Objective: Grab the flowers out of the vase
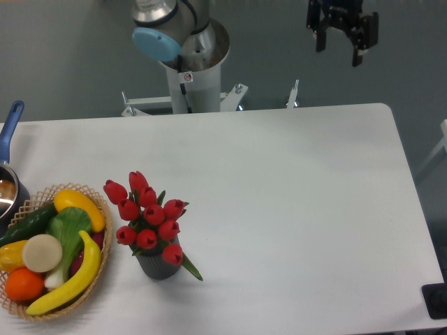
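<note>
The gripper [339, 50] hangs above the far right edge of the worktop [293, 195], its two dark fingers [322, 38] parted and holding nothing. The flowers [147, 218] stand in the vase [158, 266] near the front left of the worktop, well apart from the gripper. A wicker basket [103, 262] of fruit and vegetables sits just left of the vase. A blue-handled pot [8, 139] is at the left edge. The arm base [190, 66] stands behind the worktop.
</note>
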Robot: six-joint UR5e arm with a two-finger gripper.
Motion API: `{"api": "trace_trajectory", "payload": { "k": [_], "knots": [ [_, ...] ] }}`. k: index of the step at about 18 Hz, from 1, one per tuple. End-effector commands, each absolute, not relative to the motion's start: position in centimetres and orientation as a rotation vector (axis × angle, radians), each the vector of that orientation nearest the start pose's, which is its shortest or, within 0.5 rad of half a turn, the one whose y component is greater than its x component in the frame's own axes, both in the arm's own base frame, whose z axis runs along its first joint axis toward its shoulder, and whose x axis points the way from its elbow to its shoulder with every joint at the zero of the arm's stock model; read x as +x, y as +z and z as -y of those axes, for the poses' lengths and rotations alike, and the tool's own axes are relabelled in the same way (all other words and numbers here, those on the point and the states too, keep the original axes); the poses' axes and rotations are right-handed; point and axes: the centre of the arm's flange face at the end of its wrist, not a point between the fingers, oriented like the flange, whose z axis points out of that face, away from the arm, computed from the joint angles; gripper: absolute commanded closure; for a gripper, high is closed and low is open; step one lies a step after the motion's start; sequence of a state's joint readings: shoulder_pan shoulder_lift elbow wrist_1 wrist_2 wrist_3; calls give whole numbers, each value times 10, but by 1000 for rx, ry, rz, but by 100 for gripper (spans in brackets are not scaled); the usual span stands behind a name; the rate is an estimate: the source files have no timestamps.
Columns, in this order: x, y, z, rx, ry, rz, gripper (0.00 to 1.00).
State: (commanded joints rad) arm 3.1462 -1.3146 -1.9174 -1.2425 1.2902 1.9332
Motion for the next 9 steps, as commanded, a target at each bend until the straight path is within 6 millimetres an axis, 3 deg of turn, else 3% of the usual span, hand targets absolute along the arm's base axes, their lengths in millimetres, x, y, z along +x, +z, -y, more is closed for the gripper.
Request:
{"api": "trace_trajectory", "payload": {
  "k": [9],
  "knots": [
    [-393,449,-178,-2662,288,-215,0]
  ]
}}
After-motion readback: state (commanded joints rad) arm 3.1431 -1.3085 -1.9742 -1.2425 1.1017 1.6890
